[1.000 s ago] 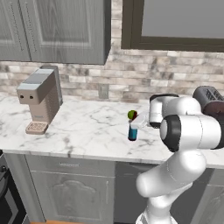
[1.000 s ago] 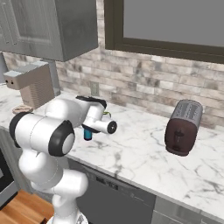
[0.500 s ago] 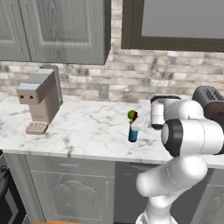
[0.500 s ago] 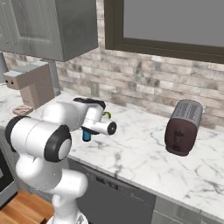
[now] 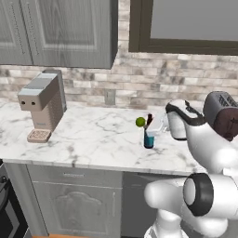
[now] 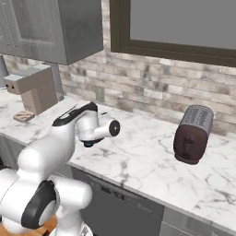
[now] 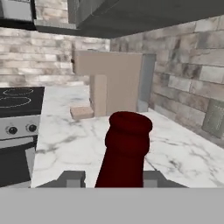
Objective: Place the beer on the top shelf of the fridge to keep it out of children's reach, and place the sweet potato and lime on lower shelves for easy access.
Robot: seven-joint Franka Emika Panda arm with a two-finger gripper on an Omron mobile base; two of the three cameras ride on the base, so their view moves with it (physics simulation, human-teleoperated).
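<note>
Dark red glass, the beer (image 7: 124, 151) stands upright at bottom centre of the hand view, its neck gripped between the closed jaws. On the marble bench (image 5: 93, 139) at frame centre, the lime (image 5: 140, 122) sits just beside it.

Beer (image 5: 148, 135) upright on counter – lime (image 5: 140, 122) just beside

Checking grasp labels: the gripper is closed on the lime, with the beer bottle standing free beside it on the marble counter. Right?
Not quite. The gripper is closed on the beer bottle; the hand view shows its neck between the fingertips. The lime sits free beside it on the marble counter, as the left base view shows.
</note>
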